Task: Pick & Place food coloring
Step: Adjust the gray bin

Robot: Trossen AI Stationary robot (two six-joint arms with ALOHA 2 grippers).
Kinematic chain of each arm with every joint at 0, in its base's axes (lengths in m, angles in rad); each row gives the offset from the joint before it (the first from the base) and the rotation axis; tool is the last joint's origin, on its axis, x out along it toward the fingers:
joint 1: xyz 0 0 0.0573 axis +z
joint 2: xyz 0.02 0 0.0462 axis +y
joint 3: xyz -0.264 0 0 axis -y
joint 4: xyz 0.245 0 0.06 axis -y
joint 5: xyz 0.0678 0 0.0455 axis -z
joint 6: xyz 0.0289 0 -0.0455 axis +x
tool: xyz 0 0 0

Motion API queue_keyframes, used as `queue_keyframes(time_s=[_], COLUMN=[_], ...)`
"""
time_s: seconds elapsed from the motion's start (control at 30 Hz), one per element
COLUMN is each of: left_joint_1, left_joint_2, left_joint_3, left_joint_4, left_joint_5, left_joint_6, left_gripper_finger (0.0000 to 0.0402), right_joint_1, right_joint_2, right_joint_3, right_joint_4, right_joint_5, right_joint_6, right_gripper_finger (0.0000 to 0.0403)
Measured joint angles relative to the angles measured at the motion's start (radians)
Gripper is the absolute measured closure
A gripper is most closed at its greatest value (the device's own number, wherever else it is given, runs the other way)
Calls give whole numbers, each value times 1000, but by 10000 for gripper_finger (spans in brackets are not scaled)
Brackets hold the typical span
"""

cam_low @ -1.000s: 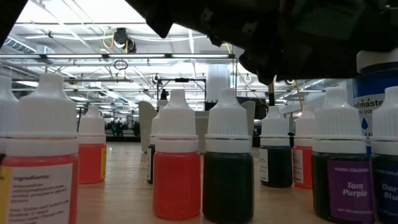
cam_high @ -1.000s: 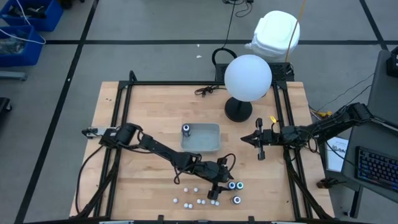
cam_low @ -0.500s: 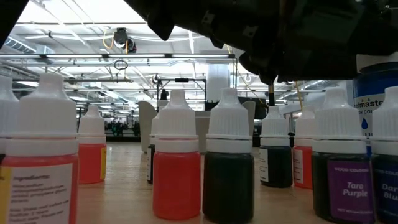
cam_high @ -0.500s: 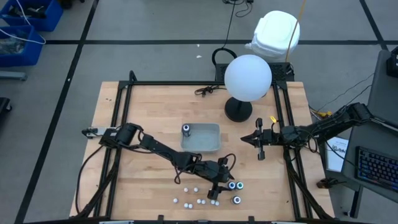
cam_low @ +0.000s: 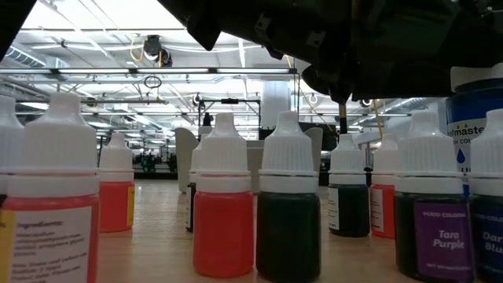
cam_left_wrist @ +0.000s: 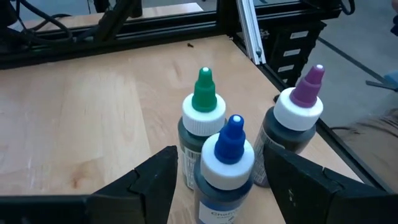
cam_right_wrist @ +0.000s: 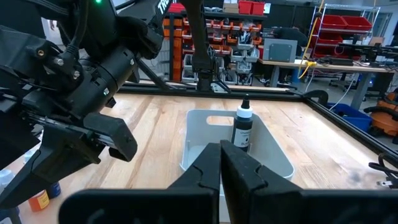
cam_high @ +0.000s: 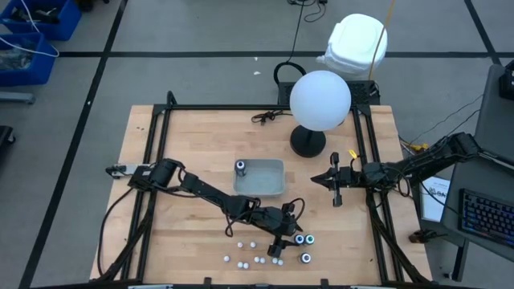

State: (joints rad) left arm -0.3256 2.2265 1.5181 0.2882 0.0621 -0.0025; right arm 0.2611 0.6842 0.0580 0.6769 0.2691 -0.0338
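High view: we see the left gripper [cam_high: 287,238] low at the near table edge among the food coloring [cam_high: 261,258], all bottles upright, long axes vertical; one more bottle [cam_high: 239,167] stands in the tray [cam_high: 269,177]. The right gripper [cam_high: 336,192] waits near the lamp [cam_high: 320,100]. Low view: here the contents show, red [cam_low: 224,244], dark green [cam_low: 288,245] and purple-labelled [cam_low: 429,240]. Left wrist view: jaws partly open, straddling the blue-tipped bottle [cam_left_wrist: 227,163] without touching; green-tipped [cam_left_wrist: 203,126] and purple-tipped [cam_left_wrist: 297,126] bottles stand just behind. Right wrist view: jaws closed, empty. We note no change from the earlier frames.
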Motion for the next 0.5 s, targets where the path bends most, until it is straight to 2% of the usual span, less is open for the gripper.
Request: queue_keyframes(time_s=[0.37, 0.5], left_joint_1=[0, 2], left_joint_2=[9, 22], left_joint_3=[0, 0], left_joint_4=[22, 26], left_joint_5=[2, 23], left_joint_6=[7, 19], left_gripper_finger=[163, 187], right_joint_1=[0, 0], right_joint_2=[0, 0], right_joint_3=[0, 0], right_joint_4=[0, -1], right_joint_5=[0, 13], right_joint_6=[0, 1], right_gripper_finger=[401, 401])
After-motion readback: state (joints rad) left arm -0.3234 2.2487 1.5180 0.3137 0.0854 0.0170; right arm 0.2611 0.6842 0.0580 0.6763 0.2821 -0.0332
